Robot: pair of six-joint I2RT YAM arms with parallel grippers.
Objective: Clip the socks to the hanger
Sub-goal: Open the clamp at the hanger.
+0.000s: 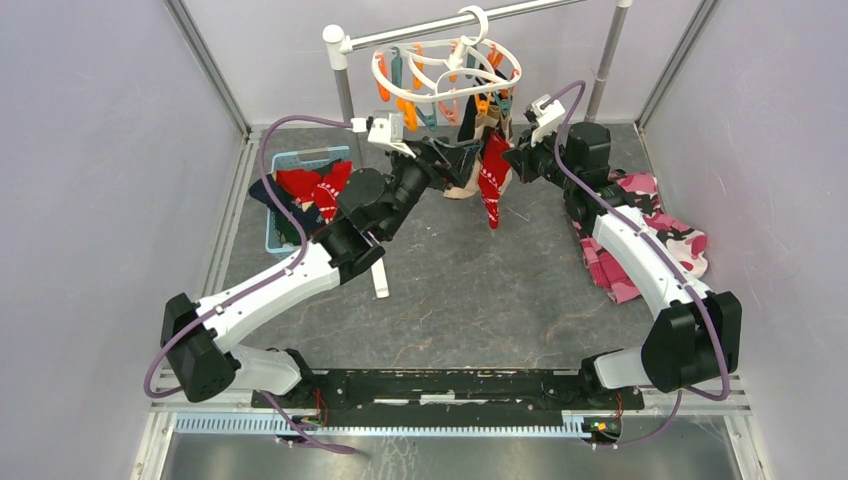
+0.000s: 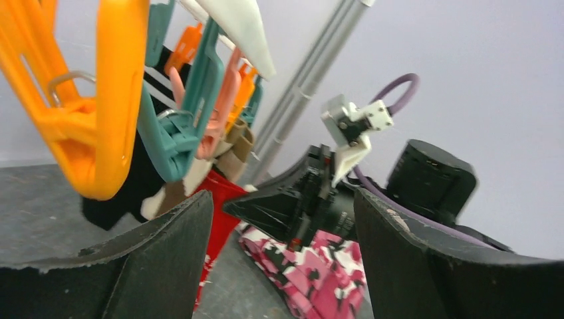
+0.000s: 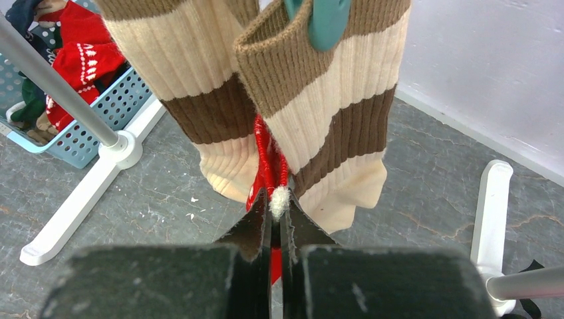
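Observation:
The white ring hanger [image 1: 450, 70] hangs from the rack bar, its orange [image 2: 100, 100] and teal clips [image 2: 179, 126] dangling. Two beige-and-brown striped socks [image 3: 319, 113] hang from it, one under a teal clip [image 3: 326, 20]. My right gripper [image 3: 275, 206] is shut on the edge of a red sock [image 3: 269, 166] with white trim, which hangs just under the hanger [image 1: 493, 180]. My left gripper [image 2: 282, 219] is open and empty, just left of the red sock [image 2: 216, 212] and facing the right gripper [image 1: 515, 158].
A blue basket [image 1: 300, 195] at the left holds more red and dark socks. The pink camouflage cloth [image 1: 640, 235] lies at the right. The silver rack's pole [image 1: 345, 80] and white feet [image 1: 380, 275] stand behind and beside the arms.

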